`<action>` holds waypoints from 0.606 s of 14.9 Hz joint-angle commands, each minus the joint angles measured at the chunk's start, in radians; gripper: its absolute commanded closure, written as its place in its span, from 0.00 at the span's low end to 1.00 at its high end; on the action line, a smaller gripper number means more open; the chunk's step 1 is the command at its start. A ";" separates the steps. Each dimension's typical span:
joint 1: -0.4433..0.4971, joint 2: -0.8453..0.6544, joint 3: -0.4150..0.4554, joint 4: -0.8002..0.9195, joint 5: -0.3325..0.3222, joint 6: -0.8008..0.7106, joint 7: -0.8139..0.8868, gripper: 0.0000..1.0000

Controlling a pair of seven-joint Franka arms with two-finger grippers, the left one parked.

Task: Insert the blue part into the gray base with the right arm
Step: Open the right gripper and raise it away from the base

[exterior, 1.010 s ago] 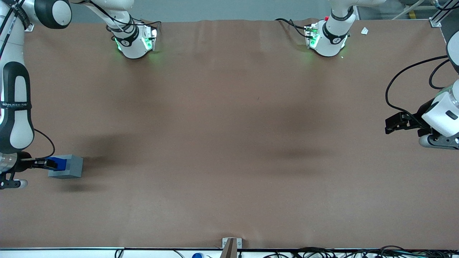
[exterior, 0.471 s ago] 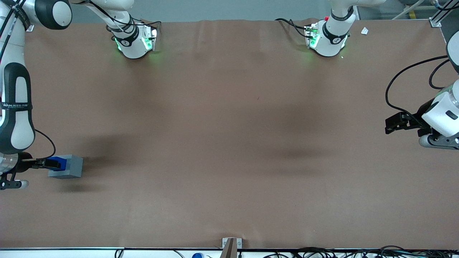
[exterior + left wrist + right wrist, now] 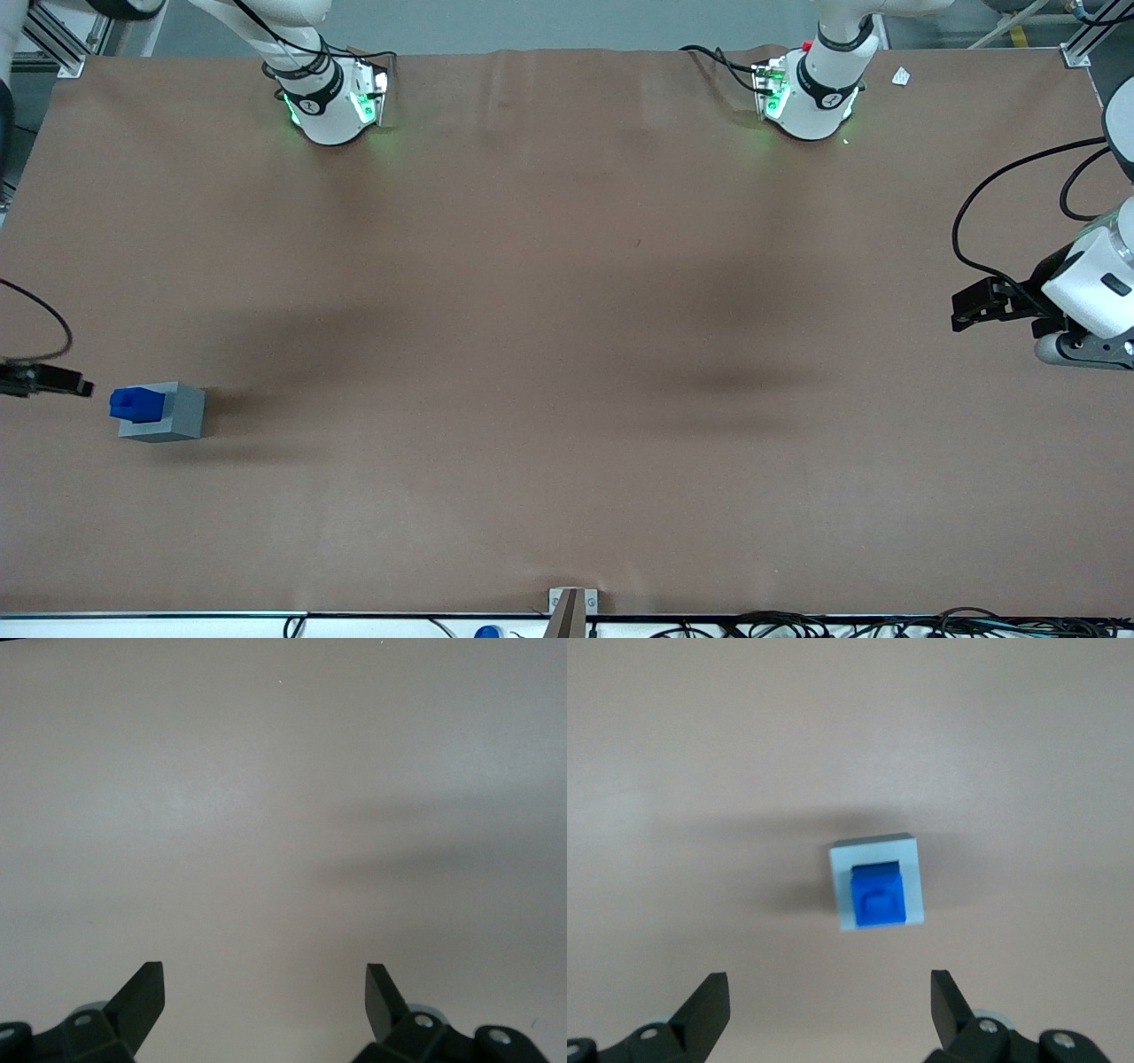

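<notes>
Retreating from the block since the half-second-earlier picture, right arm now almost out of the front view: only the gripper [image 3: 62, 383] showing at the working arm's end of the table, a dark stub with a looping black cable [image 3: 40, 319] above it. Previously clamped on the blue part; now released and apart from it, with bare brown table covering [image 3: 567, 354] between. Fingers spread wide in the right wrist view, gripper [image 3: 830, 1010] raised above the block, nothing between the black fingertips [image 3: 709, 1001].

Next along, blue part [image 3: 135, 403] seated in the gray base [image 3: 173, 415], standing up out of the recess with its smaller stub on top. Gray base unmoved from the earlier pictures, resting flat on the covering near the working arm's end. From the wrist camera, blue part [image 3: 878, 896] framed by the light gray rim of the gray base [image 3: 843, 886], sides roughly parallel to the rim.

Farther along, soft shadows across the middle of the covering. White arm mounts glowing green [image 3: 332, 102] at the table edge farthest from the front camera, unchanged.
</notes>
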 commanded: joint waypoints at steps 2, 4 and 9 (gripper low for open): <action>0.067 -0.274 0.007 -0.129 -0.007 -0.111 0.133 0.00; 0.123 -0.360 0.007 -0.126 -0.013 -0.200 0.251 0.00; 0.187 -0.399 0.009 -0.123 -0.055 -0.259 0.321 0.00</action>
